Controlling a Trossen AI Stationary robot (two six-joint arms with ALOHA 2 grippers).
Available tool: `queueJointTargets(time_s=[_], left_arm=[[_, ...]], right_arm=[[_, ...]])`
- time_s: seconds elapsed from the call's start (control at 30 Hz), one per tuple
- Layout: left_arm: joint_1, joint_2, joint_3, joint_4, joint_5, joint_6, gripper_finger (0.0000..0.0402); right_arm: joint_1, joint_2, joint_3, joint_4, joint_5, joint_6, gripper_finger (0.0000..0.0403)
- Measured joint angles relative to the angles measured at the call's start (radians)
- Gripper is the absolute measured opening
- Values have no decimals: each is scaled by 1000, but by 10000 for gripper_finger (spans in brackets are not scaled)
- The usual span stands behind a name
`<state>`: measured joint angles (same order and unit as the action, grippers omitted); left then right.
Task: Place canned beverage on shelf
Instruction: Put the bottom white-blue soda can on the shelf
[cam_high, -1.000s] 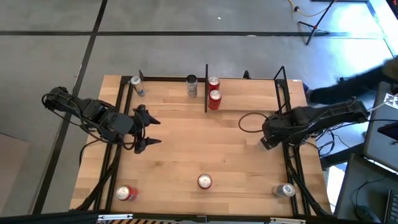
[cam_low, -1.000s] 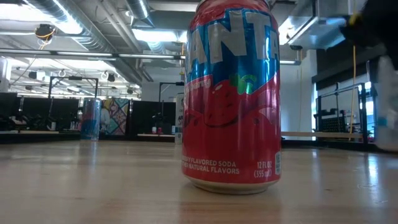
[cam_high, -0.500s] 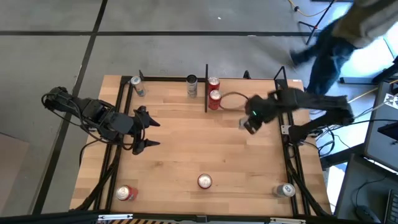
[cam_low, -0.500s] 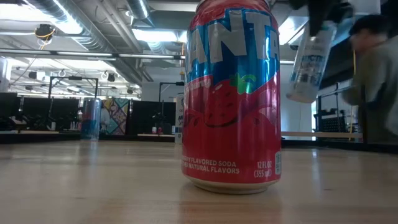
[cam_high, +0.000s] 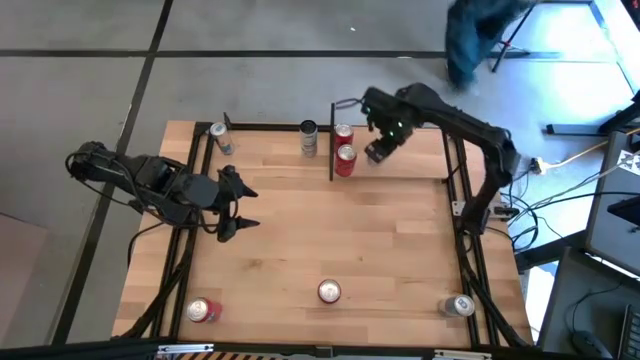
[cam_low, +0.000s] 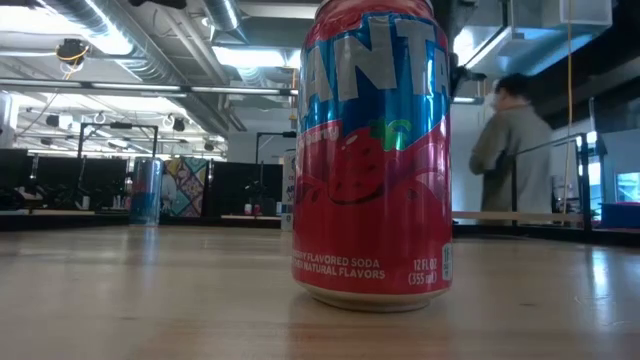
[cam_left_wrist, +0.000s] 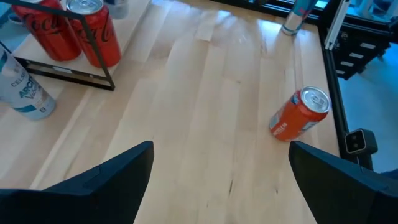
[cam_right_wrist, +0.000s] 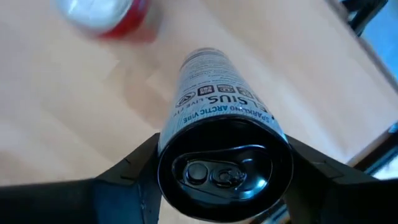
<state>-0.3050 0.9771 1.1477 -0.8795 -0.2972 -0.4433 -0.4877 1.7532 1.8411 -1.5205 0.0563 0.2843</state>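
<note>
A slim white can with a black top (cam_right_wrist: 214, 93) hangs in my right gripper (cam_right_wrist: 224, 174), which is shut on it. In the high view the gripper (cam_high: 385, 138) holds the can (cam_high: 377, 152) above the table's far edge. It is over the shelf (cam_high: 390, 127), just right of the upright divider (cam_high: 332, 140). Two red cans (cam_high: 345, 150) stand beside the divider, and a dark can (cam_high: 308, 137) and a silver can (cam_high: 220, 137) stand left of it. My left gripper (cam_high: 238, 207) hovers open over the table's left side, touching nothing. My right gripper pinches the can's upper wall (cam_right_wrist: 169, 134), just under the black top rim, between its two fingers (cam_right_wrist: 134, 171), one on each side. The fingers come from above, pointing down. The can hangs upright below them, lifted clear of the wood.
A red Fanta can (cam_low: 375, 150) stands near the front middle (cam_high: 329, 291). A red can (cam_high: 203, 310) stands at the front left and a silver one (cam_high: 460, 305) at the front right. A person (cam_low: 510, 140) walks behind the table. Bare wood (cam_high: 330, 220) fills the middle.
My right gripper has swept from the table's right edge toward the far edge and the shelf. It rose and rolled while carrying the white can clear of the table. A person has walked past behind the table.
</note>
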Motion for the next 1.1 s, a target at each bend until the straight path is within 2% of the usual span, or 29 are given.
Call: queueJointTargets(time_s=[0.33,0.5,0.97,1.1], left_arm=[[0,0,0,0,-7,-24,362],[0,0,0,0,-8,-25,362],[0,1,0,0,-8,-26,362],[0,1,0,1,-8,-25,362]], right_arm=[[-125,89,26,97,-27,-128,226],[-129,97,27,147,-49,-141,226],[-129,103,12,148,-49,-160,226],[-128,120,12,147,-49,-158,244]])
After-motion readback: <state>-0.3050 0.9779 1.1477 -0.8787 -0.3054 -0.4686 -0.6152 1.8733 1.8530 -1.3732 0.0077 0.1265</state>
